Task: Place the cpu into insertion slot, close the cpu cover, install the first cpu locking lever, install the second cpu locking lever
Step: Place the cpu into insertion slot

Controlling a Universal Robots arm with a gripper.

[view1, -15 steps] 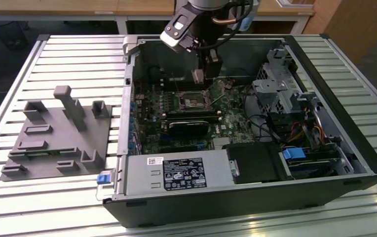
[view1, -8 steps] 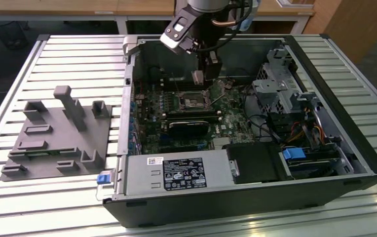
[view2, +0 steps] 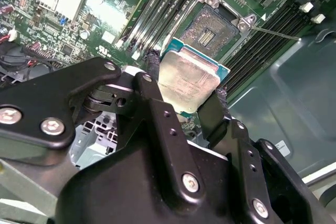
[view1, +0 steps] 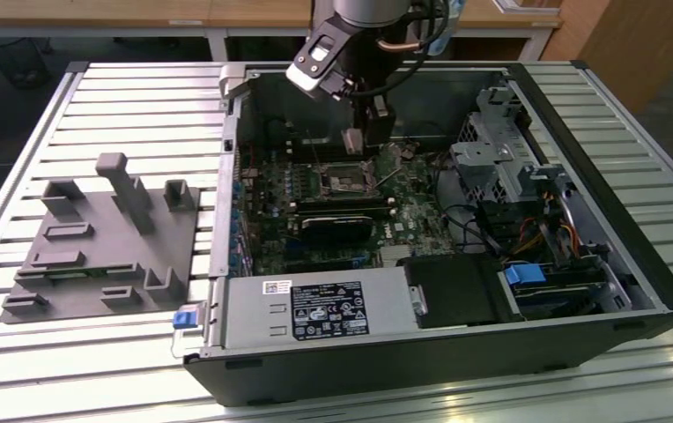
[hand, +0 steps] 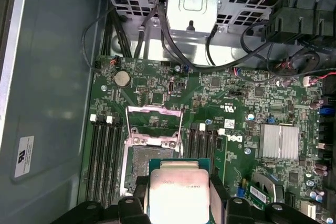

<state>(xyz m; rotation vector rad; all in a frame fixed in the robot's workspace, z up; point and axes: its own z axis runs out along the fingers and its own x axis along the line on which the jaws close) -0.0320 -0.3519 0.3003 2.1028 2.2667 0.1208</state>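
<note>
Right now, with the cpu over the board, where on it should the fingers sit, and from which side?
On two opposite side edges, coming from above its metal top. The cpu is thin and flat, so only the edges offer a pinch, and its underside must be free to meet the insertion slot. The gripper holds it that way, one finger on each edge.

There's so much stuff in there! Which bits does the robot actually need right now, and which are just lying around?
For the job: cpu, clamped in the gripper; insertion slot, empty; cpu cover, flipped open.
Just there: grey fixture tray beside the case; power supply; silver heatsink; coin battery.
</note>
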